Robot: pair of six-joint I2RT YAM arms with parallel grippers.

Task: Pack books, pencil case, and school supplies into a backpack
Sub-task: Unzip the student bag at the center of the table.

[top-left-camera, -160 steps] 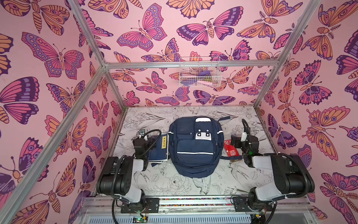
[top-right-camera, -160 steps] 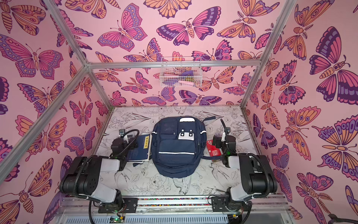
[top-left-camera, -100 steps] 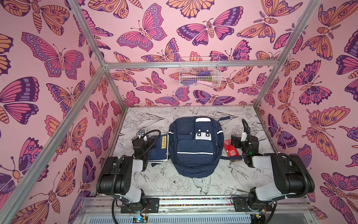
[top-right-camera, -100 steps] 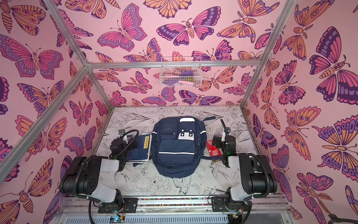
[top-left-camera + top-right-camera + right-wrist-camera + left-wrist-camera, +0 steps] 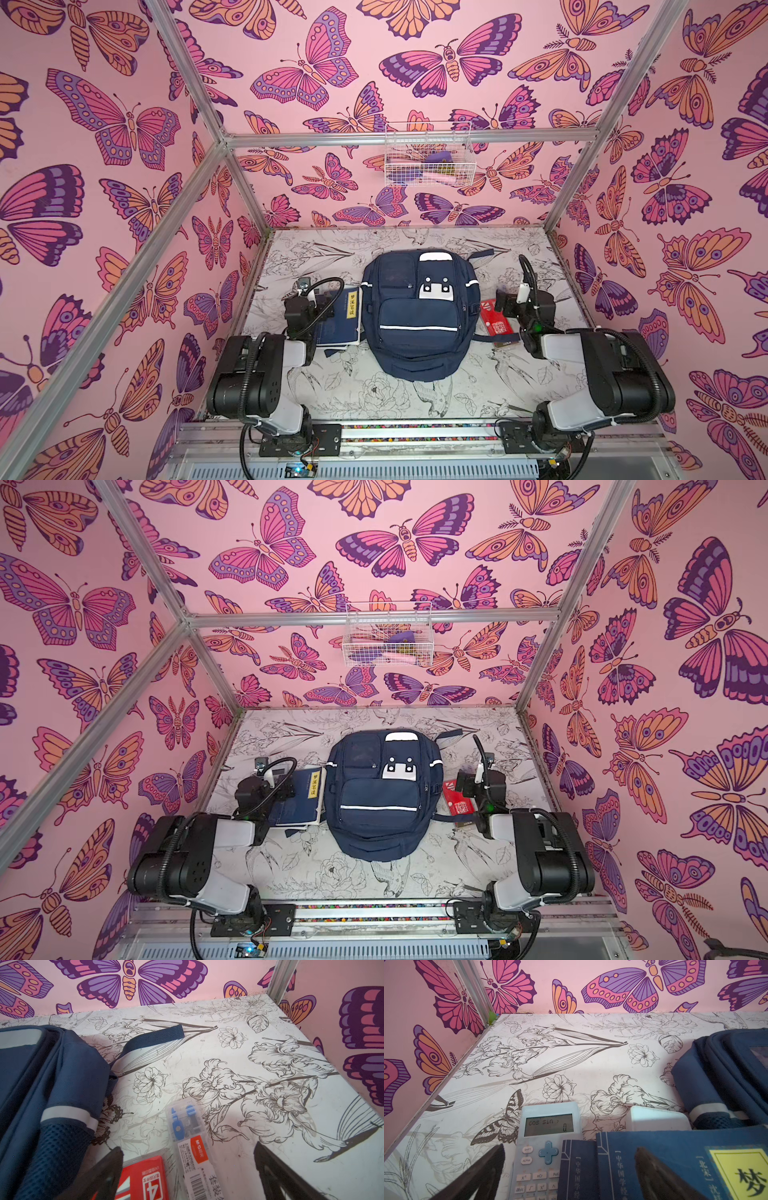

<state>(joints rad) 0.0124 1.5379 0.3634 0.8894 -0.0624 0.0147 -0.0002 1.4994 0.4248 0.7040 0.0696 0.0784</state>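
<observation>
**Two pincers open, nothing packed yet**

The backpack (image 5: 417,316) lies flat and front up. From above it looks zipped shut, and I can't spot the main zip tab.

The books (image 5: 338,320) are stacked just beside the backpack on my left-arm side. The calculator (image 5: 544,1147) sits right against their outer edge. A small white block (image 5: 656,1118) lies near the backpack's corner. On the backpack's other side are a red card pack (image 5: 143,1178) and a clear compass case (image 5: 188,1132). I can't identify a pencil case for sure.

- **Left pincer** (image 5: 570,1149): jaws spread full, low over the books and calculator, gripping nothing.
- **Right pincer** (image 5: 188,1147): also spread wide, over the red pack and clear case, and empty.

My read is to open the main compartment first, with one pincer pinning the fabric and the other pulling the tab. After that, take the top book by a free edge. The covers look slick, so the stack may slide.
</observation>
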